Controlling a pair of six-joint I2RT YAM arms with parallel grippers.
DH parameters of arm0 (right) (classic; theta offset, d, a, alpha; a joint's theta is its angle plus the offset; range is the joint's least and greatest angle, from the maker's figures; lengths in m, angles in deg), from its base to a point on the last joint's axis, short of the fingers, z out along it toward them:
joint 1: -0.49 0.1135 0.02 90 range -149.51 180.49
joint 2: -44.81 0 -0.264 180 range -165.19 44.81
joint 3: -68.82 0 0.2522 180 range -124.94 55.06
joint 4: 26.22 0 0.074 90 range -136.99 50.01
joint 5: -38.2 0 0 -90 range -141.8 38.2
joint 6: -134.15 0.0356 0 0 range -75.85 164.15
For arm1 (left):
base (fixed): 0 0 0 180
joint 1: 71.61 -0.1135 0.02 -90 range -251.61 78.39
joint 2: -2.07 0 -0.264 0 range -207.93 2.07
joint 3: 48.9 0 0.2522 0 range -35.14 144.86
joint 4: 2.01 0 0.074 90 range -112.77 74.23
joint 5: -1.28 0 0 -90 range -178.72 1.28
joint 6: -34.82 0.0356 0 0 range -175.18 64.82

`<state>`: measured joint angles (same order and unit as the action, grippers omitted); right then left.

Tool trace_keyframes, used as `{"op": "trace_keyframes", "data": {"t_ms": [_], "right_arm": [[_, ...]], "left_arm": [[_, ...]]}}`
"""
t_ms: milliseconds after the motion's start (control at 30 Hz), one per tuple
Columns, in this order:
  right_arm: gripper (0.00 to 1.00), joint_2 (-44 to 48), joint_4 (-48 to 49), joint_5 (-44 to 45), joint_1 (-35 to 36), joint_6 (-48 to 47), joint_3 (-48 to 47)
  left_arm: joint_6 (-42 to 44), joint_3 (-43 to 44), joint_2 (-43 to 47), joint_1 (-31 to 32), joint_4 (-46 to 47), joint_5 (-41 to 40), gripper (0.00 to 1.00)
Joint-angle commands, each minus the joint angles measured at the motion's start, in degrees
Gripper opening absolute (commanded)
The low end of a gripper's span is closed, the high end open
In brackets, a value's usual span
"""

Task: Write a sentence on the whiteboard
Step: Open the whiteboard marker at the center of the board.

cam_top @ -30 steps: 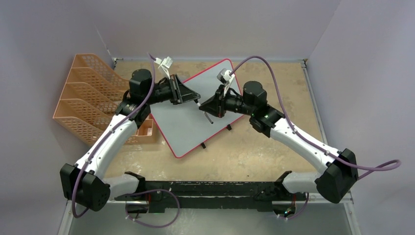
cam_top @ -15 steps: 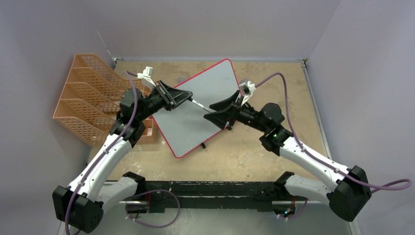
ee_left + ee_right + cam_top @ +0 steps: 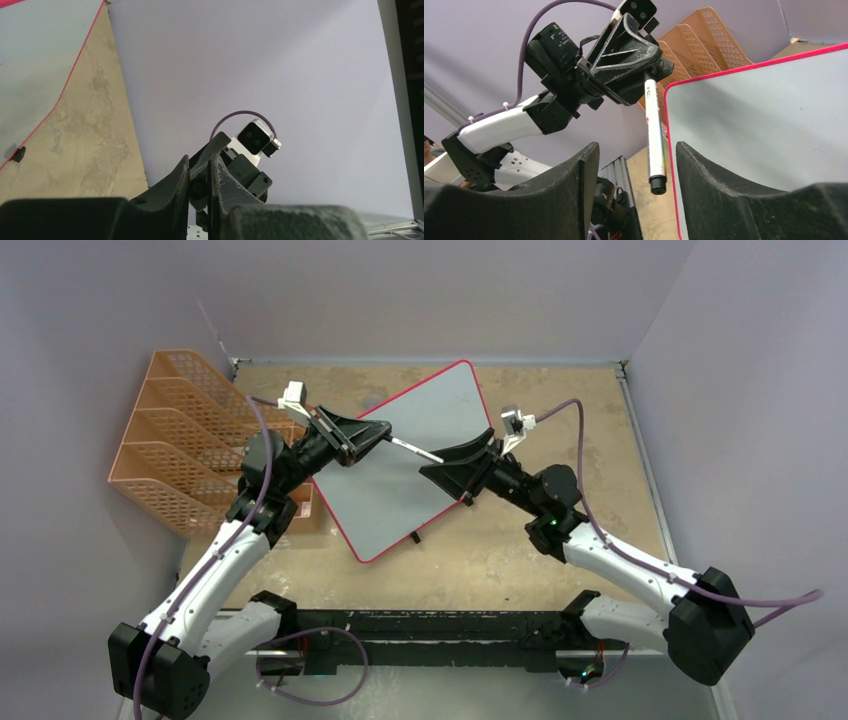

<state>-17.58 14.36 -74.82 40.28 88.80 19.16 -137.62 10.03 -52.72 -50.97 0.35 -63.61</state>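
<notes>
**Marker held out between the arms, board not yet written on**

Top view: a worn tan table (image 3: 560,400) walled in by pale lilac panels. The whiteboard (image 3: 400,490) lies at a slant across the middle, and an orange file rack (image 3: 175,455) stands just off its left edge. The left gripper (image 3: 385,437) is clamped on a marker (image 3: 415,450), which it holds level above the board and points toward the right arm. The right gripper (image 3: 445,466) meets it with its jaws spread wide. This looks like a handover or a cap pull, with the pen held clear of the board so the other arm can reach it.

Left wrist view: mostly blank wall. A corner of the board and its red frame shows at upper left. The fingers are pressed nearly together, and the other arm's wrist camera faces back from just beyond them.

Right wrist view: the marker hangs between the two parted fingers, its black end level with them and touching neither. The board face behind it appears blank. No sentence can be seen in any view, so the writing has not begun.
</notes>
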Motion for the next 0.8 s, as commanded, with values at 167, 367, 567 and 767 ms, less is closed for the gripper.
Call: {"op": "trace_keyframes", "data": {"t_ms": [167,367,567,767], "right_arm": [[0.51,-2.31,7.11,-0.06,-0.07,1.54,-4.36],[0.45,-2.81,7.09,0.26,-0.09,1.26,-5.41],[0.37,-3.37,7.02,0.54,-0.02,1.41,-5.84],[0.33,-3.77,6.23,0.46,-0.05,1.22,-6.21]], "left_arm": [[-1.32,1.08,-0.47,-0.03,5.15,2.16,0.0],[-0.75,1.37,-0.76,0.01,5.63,2.58,0.0],[-0.79,1.39,-0.85,0.01,6.26,2.85,0.0],[-0.65,1.35,-0.94,0.01,6.71,3.11,0.0]]}}
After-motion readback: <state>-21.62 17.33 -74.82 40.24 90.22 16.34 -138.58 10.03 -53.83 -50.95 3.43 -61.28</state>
